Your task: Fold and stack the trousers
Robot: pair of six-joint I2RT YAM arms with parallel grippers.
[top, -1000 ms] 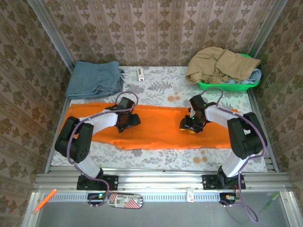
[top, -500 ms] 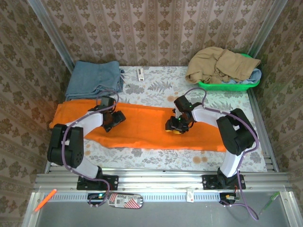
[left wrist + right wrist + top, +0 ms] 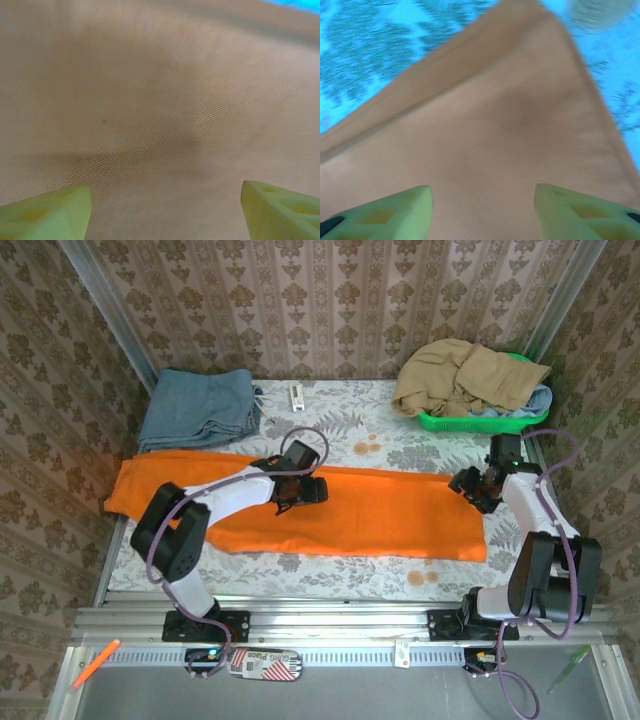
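Trousers (image 3: 380, 518), bright orange, lie flat in a long band across the middle of the patterned table (image 3: 330, 415), running from 9 o'clock to 3 o'clock. The left gripper (image 3: 305, 490) sits low over the band's far edge, a little toward 9 o'clock from the table's centre, its yellow fingers spread wide with nothing between them. The right gripper (image 3: 468, 483) is at the 3 o'clock end, above the cloth's far corner, jaws apart and empty. A blue-grey garment (image 3: 200, 408) rests at 10 o'clock; a green basket (image 3: 480, 423) with a tan garment (image 3: 465, 375) stands at 2 o'clock.
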